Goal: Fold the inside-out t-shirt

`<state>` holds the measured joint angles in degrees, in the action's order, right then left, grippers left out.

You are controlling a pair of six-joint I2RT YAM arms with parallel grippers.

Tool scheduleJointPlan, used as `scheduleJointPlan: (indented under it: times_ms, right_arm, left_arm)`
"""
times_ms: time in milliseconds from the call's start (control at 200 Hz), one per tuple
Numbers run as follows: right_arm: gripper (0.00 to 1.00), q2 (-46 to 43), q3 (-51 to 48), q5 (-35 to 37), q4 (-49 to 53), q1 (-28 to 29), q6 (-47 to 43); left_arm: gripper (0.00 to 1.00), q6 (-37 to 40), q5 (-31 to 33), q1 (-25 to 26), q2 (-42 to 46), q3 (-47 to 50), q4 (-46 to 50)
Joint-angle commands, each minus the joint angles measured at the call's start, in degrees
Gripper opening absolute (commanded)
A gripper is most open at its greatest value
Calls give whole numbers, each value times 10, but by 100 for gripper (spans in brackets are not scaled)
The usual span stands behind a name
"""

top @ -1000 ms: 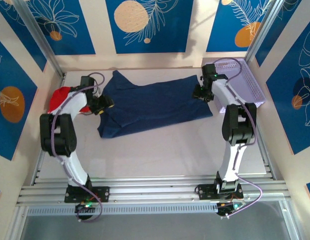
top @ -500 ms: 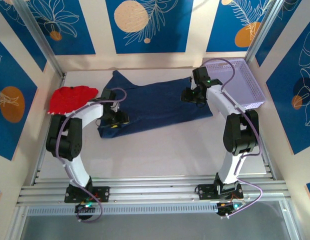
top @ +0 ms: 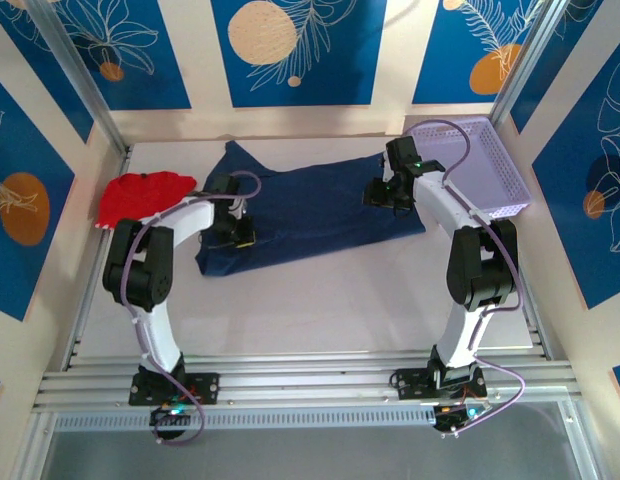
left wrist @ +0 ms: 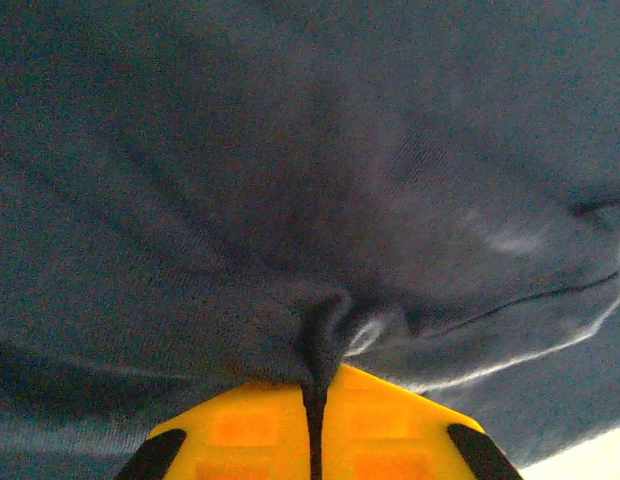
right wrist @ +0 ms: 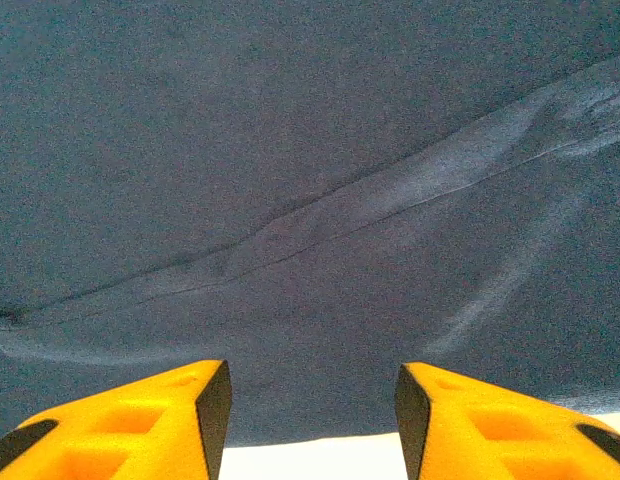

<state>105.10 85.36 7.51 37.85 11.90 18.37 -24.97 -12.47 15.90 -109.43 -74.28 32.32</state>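
Two hands reach over the far half of the counter. The left hand is clenched on a pinched ridge of the inside-out t-shirt, which lies spread across the counter. The right hand hangs released above the shirt's right end. Farther back, a red garment lies left and a lilac basket right.
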Motion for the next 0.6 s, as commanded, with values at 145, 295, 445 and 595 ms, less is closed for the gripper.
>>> scheduleJointPlan:
  times_ms: [145,295,445,595]
  right_arm:
    - [49,-19,-8,-8,0,-4,-3]
    - [49,-23,-16,-25,-7,-4,6]
    - [49,-32,-49,-23,-12,-2,15]
    - [49,-3,-50,-21,1,-26,25]
  left_arm:
    - [7,38,34,4,-80,-194,43]
    - [46,30,64,4,-191,-391,107]
    - [60,30,52,5,-155,-357,96]
    - [61,16,40,5,-23,-144,13]
